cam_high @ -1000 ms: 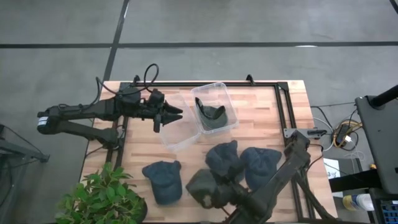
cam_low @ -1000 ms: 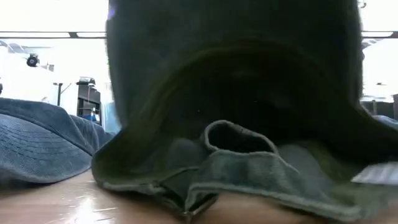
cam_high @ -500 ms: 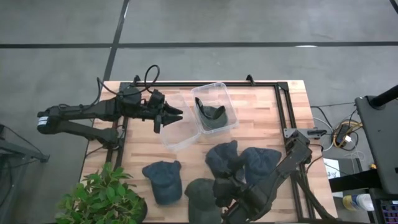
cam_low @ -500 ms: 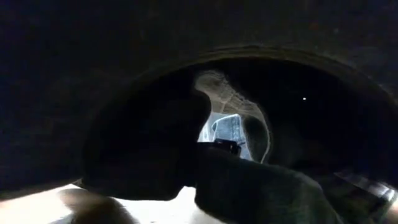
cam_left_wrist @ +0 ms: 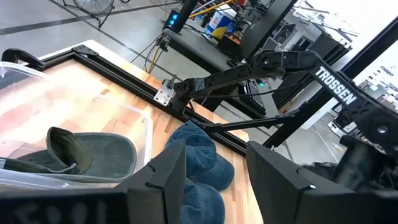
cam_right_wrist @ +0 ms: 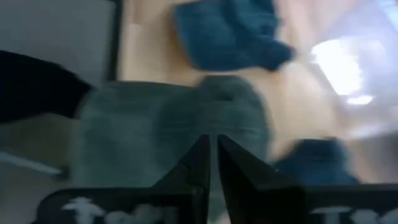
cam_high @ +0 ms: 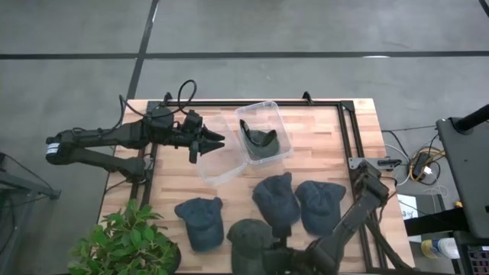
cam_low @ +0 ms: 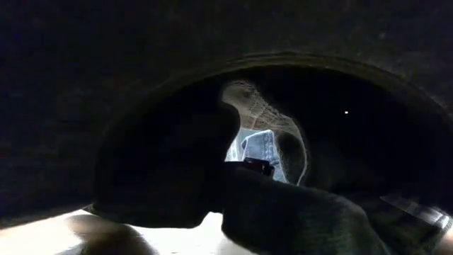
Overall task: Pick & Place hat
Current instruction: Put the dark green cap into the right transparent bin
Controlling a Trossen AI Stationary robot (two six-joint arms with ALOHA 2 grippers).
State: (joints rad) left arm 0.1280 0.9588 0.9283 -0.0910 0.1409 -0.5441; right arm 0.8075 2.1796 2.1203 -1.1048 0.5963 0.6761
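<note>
The right tool (cam_right_wrist: 211, 163) hangs over the near edge of the wooden slatted table (cam_high: 321, 137), just above a grey-green fabric cap (cam_high: 248, 239) that lies flat there. Its 2 dark fingers (cam_right_wrist: 198, 163) stand almost pressed together with only a thin slit between them, and nothing is pinched in that slit.

The cap lies between a dark blue cap (cam_high: 200, 221) and 2 more blue caps (cam_high: 276, 200) (cam_high: 319, 205) grouped near the table's middle. It covers the low camera, whose view is mostly dark fabric.

The left tool (cam_high: 208, 143) hovers with its fingers (cam_left_wrist: 168, 180) spread and empty, above a clear plastic bin (cam_high: 221, 172). Beside that bin stands a second clear plastic bin (cam_high: 281, 122) holding an olive-green cap (cam_high: 260, 142). A leafy green plant (cam_high: 126, 244) sits at the table's near left corner.
</note>
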